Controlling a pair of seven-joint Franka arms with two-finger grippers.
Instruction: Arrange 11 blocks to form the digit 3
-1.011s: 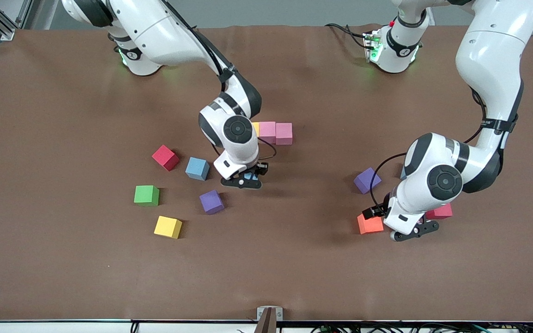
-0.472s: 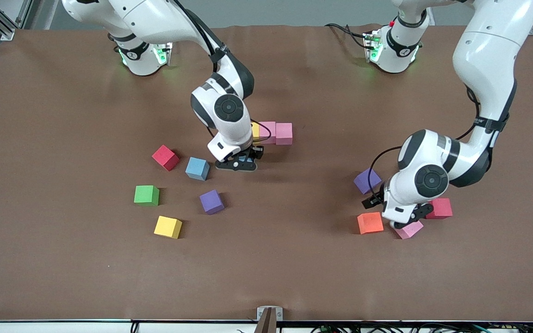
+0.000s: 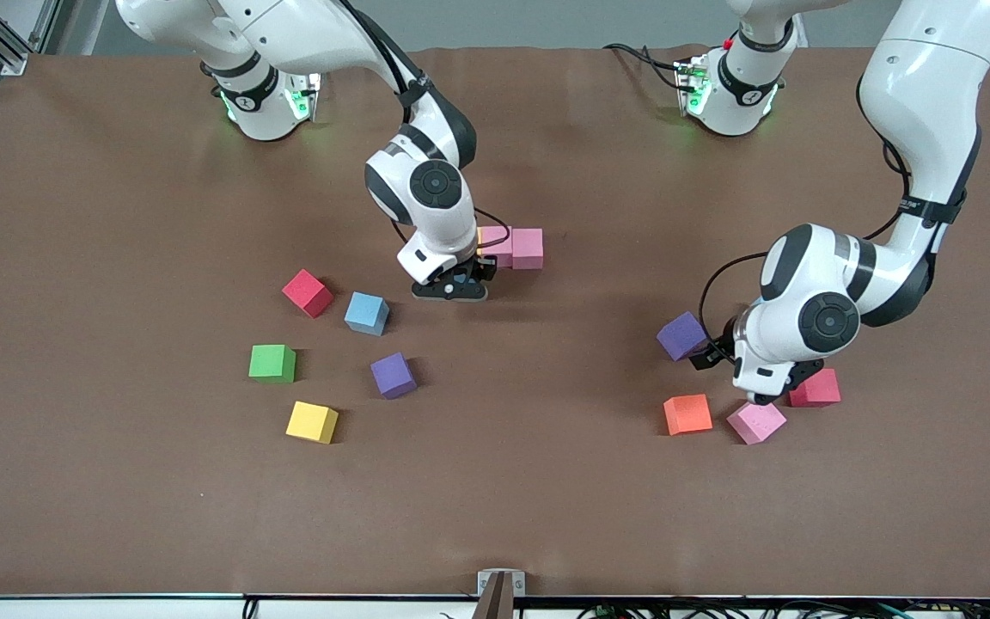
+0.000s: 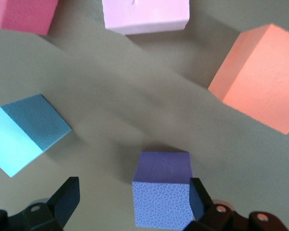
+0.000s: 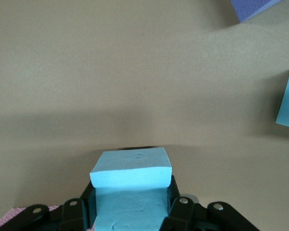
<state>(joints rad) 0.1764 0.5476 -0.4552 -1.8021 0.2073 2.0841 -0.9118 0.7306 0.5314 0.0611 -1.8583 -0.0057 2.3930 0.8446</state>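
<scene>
My right gripper [image 3: 452, 288] is shut on a light blue block [image 5: 131, 187], low over the mat beside a row of two touching pink blocks [image 3: 512, 247]. My left gripper [image 4: 133, 199] is open and hangs above and to one side of a purple block [image 4: 162, 192] [image 3: 682, 335], touching nothing. Close to it lie an orange block [image 3: 687, 413], a pink block [image 3: 756, 421], a red block [image 3: 815, 389] and a light blue block [image 4: 26, 132]. Toward the right arm's end lie red [image 3: 307, 292], light blue [image 3: 367, 313], purple [image 3: 394, 375] and yellow [image 3: 312, 421] blocks.
A green cube [image 3: 272, 362] lies between the red and yellow blocks at the right arm's end. The brown mat [image 3: 546, 499] covers the table, with open room in the middle and along the edge nearest the front camera.
My right gripper carried the light blue block away from the front camera, up to the pink row. My left gripper moved off the orange and pink blocks to the purple one, uncovering the pink block.
</scene>
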